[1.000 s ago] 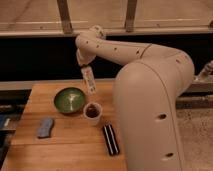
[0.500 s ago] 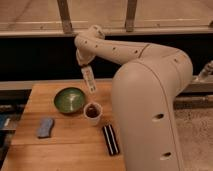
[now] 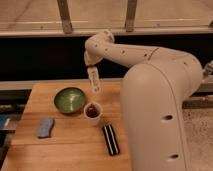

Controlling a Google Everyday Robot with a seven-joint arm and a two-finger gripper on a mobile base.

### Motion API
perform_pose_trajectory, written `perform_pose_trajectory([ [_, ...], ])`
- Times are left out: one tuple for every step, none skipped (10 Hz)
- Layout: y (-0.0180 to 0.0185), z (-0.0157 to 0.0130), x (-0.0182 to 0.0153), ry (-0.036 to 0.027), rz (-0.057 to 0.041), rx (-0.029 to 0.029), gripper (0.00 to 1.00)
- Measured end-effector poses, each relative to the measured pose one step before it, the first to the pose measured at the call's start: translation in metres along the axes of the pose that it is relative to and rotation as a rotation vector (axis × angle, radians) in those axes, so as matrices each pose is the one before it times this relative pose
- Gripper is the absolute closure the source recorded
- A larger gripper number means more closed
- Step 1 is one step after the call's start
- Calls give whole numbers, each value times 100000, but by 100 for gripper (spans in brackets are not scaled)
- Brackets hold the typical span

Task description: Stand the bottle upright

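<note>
The bottle (image 3: pixel 94 82) is a small slim white bottle with a pale label. It hangs nearly upright, tilted a little, over the back edge of the wooden table (image 3: pixel 65 150), just behind the white cup. My gripper (image 3: pixel 91 70) points down from the arm's wrist and is shut on the bottle's upper end. I cannot tell whether the bottle's lower end touches the tabletop.
A green bowl (image 3: pixel 70 100) sits left of the bottle. A white cup of dark liquid (image 3: pixel 93 110) stands just in front of it. A black case with white stripes (image 3: pixel 111 139) lies near the front edge, a blue-grey sponge (image 3: pixel 45 127) at the left. My white body (image 3: pixel 160 120) fills the right.
The bottle and gripper have shifted slightly right and down toward the table. The other things have not moved.
</note>
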Motion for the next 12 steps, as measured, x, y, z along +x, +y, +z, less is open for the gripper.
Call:
perform_pose_trajectory([
  [-148, 565, 342, 199, 422, -181, 100],
  [-56, 653, 279, 641, -92, 224, 100],
  [-848, 1053, 560, 1082, 185, 1366, 100],
  [-483, 504, 108, 585, 190, 927, 100],
  [-108, 258, -115, 442, -195, 429, 100],
  [91, 406, -35, 881, -741, 409, 100],
  [56, 635, -41, 1178, -686, 480, 100],
  [-25, 331, -26, 462, -170, 203, 100],
  [-28, 519, 12, 343, 41, 154, 100],
  [40, 504, -11, 205, 46, 3, 100],
  [109, 539, 63, 324, 40, -134, 100],
  [130, 331, 52, 180, 135, -213, 100],
])
